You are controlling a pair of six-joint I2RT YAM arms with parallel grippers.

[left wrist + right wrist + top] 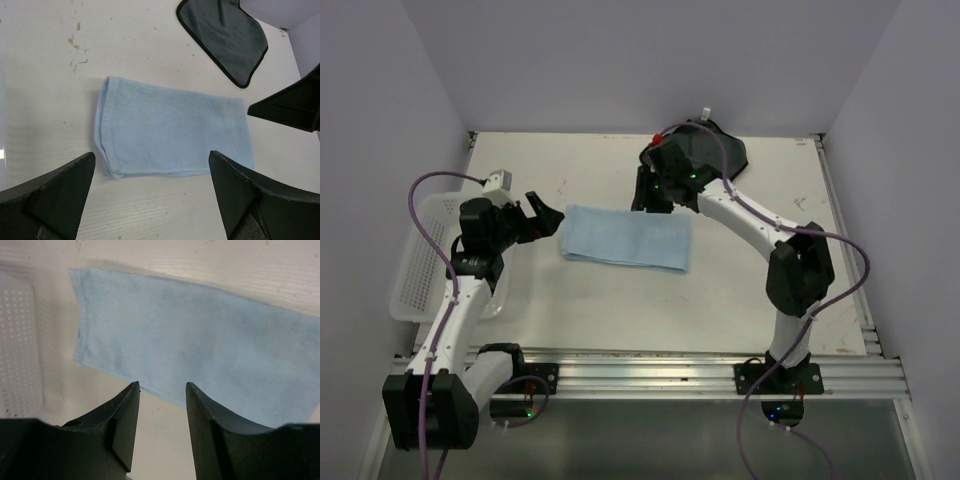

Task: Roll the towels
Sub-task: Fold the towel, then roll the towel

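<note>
A light blue towel [625, 237] lies folded flat, as a long rectangle, in the middle of the table. It also fills the left wrist view, towel [172, 132], and the right wrist view, towel [200, 345]. The dark grey towel [725, 152] lies at the back right, partly hidden by the right arm; it shows spread flat with a dark hem [225, 37]. My left gripper [545, 213] hovers wide open just left of the blue towel's short end, gripper [152, 155] empty. My right gripper [646, 200] stands at the towel's far long edge, gripper [162, 385] partly open with nothing between its fingers.
A white mesh basket [420, 262] sits at the table's left edge, beside the left arm, and shows in the right wrist view as basket [20, 340]. The right gripper's dark finger [290, 105] enters the left wrist view from the right. Walls close the table on three sides.
</note>
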